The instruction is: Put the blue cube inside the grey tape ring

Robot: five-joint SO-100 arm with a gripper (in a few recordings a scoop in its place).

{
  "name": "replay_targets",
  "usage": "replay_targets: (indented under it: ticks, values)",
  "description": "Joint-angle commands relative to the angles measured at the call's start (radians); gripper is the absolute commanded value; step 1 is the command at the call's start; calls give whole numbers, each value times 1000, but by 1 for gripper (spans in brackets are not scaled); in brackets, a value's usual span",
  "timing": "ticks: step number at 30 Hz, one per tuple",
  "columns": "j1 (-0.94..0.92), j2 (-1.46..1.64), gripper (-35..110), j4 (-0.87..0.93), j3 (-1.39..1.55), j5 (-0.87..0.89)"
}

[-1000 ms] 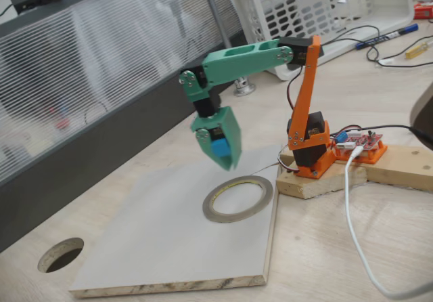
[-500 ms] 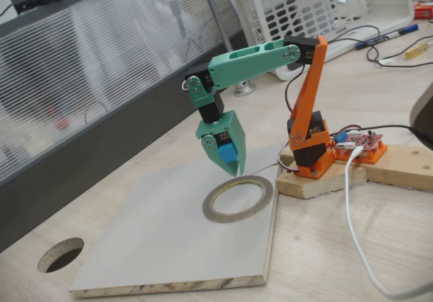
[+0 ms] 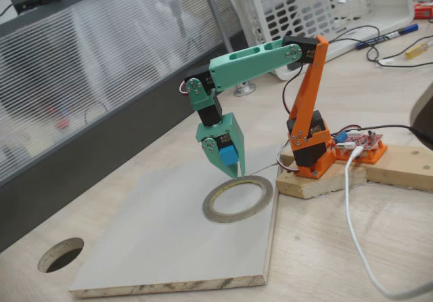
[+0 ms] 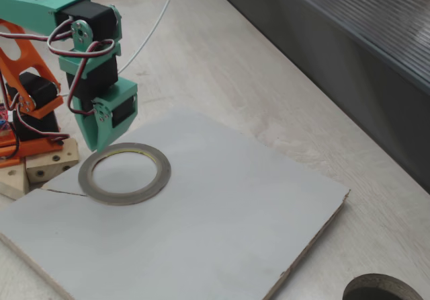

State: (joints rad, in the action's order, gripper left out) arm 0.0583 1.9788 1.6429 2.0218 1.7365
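Plainly sky-blue cube [image 3: 227,156], matte faces

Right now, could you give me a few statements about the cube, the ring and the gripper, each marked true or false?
1. The gripper holds the blue cube above the board. True.
2. The cube lies inside the grey tape ring. False: it is held in the air, between the jaws.
3. The ring lies flat on the pale board. True.
4. The ring sits over the round hole. False: the hole is off the board, apart from it.
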Motion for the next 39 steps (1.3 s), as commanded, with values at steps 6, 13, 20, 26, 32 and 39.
replay_targets:
  ticks: [6, 13, 20, 26, 32, 39]
  values:
    - [-49, 17, 34, 3, 9, 6]
    - [-86, 17, 51, 14, 9, 8]
    - [-86, 17, 52, 6, 9, 6]
    - [-86, 18, 52, 6, 9, 3]
    - [-87, 18, 51, 5, -6, -2]
    - [-117, 28, 24, 2, -32, 8]
